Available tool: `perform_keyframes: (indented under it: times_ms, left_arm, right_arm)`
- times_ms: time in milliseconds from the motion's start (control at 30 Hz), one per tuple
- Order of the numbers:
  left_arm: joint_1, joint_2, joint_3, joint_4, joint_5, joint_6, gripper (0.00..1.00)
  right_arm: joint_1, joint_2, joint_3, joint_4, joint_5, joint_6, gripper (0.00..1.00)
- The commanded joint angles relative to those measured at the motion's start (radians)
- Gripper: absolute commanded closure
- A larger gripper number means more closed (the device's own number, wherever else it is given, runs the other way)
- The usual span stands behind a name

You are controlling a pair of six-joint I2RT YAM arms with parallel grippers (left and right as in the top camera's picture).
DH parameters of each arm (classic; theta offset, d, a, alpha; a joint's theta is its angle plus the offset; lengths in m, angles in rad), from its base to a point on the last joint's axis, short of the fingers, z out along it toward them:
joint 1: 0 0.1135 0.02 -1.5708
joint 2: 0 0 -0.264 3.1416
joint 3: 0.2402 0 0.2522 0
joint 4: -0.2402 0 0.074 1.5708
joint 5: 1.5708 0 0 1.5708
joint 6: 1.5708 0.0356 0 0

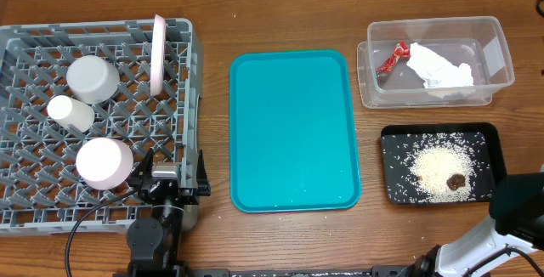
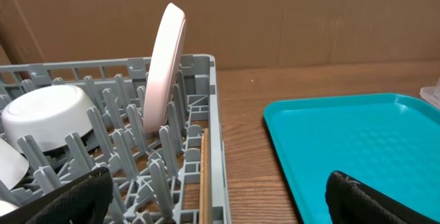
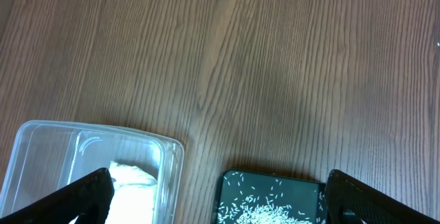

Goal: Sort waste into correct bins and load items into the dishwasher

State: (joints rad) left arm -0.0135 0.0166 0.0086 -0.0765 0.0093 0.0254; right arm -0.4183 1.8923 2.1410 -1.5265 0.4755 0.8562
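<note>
Where the wooden table (image 1: 289,14) runs under everything, the grey dish rack (image 1: 34,81) takes up its left side. The teal tray (image 1: 293,128) lies flat in the middle, apart from the rack. At the far right stands the clear tub (image 1: 501,52), with the black tray (image 1: 395,141) just in front of it, the two close but not touching. The left claw (image 2: 220,207) sits low at the rack's near right corner, its fingers spread wide and holding nothing. The right claw (image 3: 220,210) hangs above the right side of the table, also spread wide and empty, with a corner of the tub and an edge of the black tray showing between its fingers. In the rack, the plate (image 1: 158,54) stands on edge in the far right slots. One bowl (image 1: 93,78) sits to its left and the other bowl (image 1: 104,163) nearer the front. The cup (image 1: 70,112) lies on its side between the two bowls. A wooden stick (image 2: 203,176) lies along the inside of the rack's right wall. In the tub the white napkin (image 1: 440,70) lies crumpled with the red wrapper (image 1: 393,58) touching its left side. The rice (image 1: 438,168) is scattered and heaped in the black tray, with the brown scrap (image 1: 456,180) on the heap.
</note>
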Motion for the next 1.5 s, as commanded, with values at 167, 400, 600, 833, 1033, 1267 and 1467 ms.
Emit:
perform_keyframes:
  times_ms: [167,400,600,833,1033,1267,1467]
  left_arm:
    - [-0.006,-0.013,-0.004,0.000,-0.020,0.020,0.00]
    - [-0.006,-0.013,-0.004,0.000,-0.020,0.020,0.00]
    - [-0.006,-0.013,-0.004,0.000,-0.020,0.020,0.00]
    - [-0.006,-0.013,-0.004,0.000,-0.020,0.020,0.00]
    - [-0.006,-0.013,-0.004,0.000,-0.020,0.020,0.00]
    - [-0.006,-0.013,-0.004,0.000,-0.020,0.020,0.00]
    - [-0.006,-0.013,-0.004,0.000,-0.020,0.020,0.00]
  right_arm:
    - [0.000,-0.028,0.018,0.003,0.010,0.001,0.00]
    - [0.000,-0.028,0.018,0.003,0.010,0.001,0.00]
    - [0.000,-0.028,0.018,0.003,0.010,0.001,0.00]
    - [0.000,-0.028,0.018,0.004,0.010,0.001,0.00]
    - [0.000,-0.028,0.018,0.005,0.010,0.001,0.00]
    - [0.019,-0.092,0.018,0.004,0.010,0.001,0.00]
    - [0.042,-0.179,0.018,0.008,0.020,0.001,0.00]
